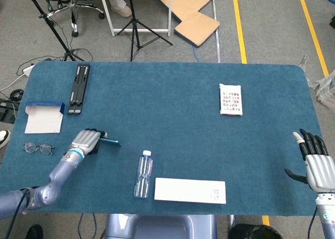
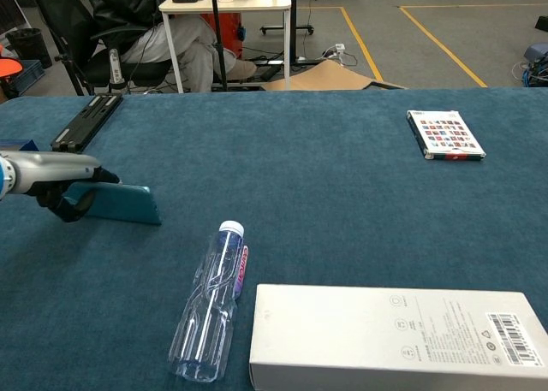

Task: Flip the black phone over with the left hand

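Glasses (image 1: 38, 148): folded open on the table's far left edge, well clear of the work.
White box (image 1: 43, 117): open tray with a blue rim, beyond the glasses, out of the way.
Black stand (image 1: 79, 88): long folded bar lying flat near the back left corner.
Left hand (image 1: 85, 141): fingers clamped on the phone's near end, thumb under and the rest over it, so the slab can be turned about its long edge.
Black phone (image 2: 116, 203): stood up on edge on the blue table (image 1: 172, 98), just beside the left hand, roughly halfway through the flip by my reading; its teal-looking face shows toward the chest camera.
Water bottle (image 2: 209, 303): lying on its side, near the phone but apart from it.
Long white carton (image 2: 402, 335): flat at the front edge, just beside the bottle.
Card pack (image 1: 230, 99): flat, back right, well apart.
Right hand (image 1: 314, 160): off the table's right corner, fingers spread, holding nothing, since the job is the left's alone.
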